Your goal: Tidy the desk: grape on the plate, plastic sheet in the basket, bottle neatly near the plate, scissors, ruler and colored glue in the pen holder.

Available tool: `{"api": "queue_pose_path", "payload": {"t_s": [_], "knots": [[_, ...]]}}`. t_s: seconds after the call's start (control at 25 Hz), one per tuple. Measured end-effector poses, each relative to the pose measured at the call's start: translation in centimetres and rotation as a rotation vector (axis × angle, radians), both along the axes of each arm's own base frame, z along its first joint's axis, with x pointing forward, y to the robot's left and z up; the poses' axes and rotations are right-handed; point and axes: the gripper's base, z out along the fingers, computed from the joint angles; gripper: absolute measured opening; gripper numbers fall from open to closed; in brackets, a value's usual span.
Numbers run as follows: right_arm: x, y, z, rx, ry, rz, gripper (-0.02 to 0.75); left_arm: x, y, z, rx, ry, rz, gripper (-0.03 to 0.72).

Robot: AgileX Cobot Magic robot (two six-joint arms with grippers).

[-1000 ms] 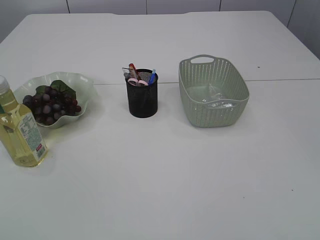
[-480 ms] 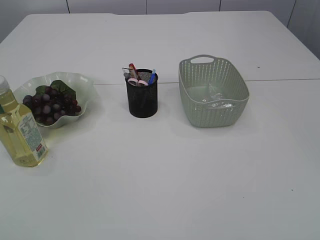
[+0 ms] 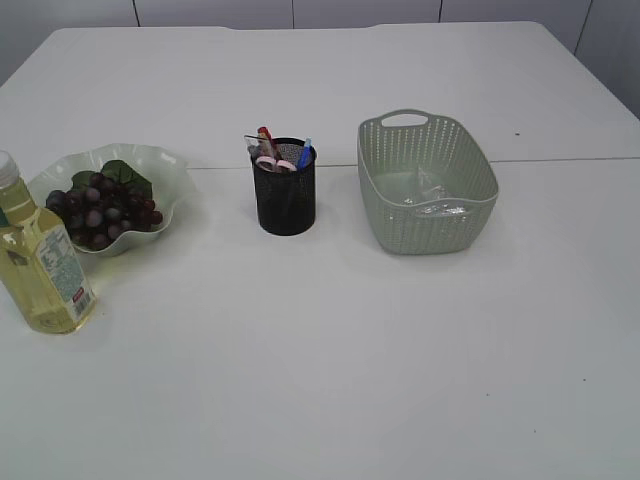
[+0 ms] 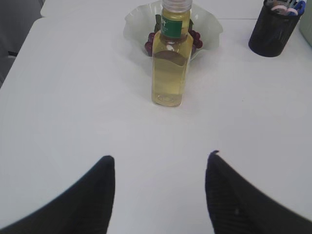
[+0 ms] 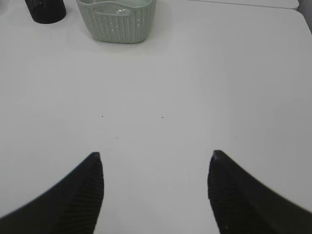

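This looks like an office or a test room set up as a desk. A wide, plain white table (image 3: 330,340) fills the view, with pale panelled walls (image 3: 300,12) behind it. The few things on it suit a desk: a black mesh pen holder (image 3: 287,195) with pens and scissors in it, and a small woven plastic basket (image 3: 425,185).

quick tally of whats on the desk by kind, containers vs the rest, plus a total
Containers: 3, the plate, pen holder and basket
Bottles: 1, the bottle beside the plate
Fruit: 1, the grape bunch on the plate
Plastic sheets: 1, the sheet in the basket
Stationery in the pen holder: several items, too crowded to count
Total: 6, plus the stationery
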Motion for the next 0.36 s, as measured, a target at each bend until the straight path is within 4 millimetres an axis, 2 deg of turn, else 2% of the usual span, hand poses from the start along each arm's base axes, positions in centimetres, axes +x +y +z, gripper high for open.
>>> {"api": "queue_pose_path", "payload": {"t_s": [0.36], "knots": [[0.0,0.0,0.0,0.0,0.0,0.0,0.491,0.0,0.0,0.0,0.0,0.0,0.0,0.434]]}}
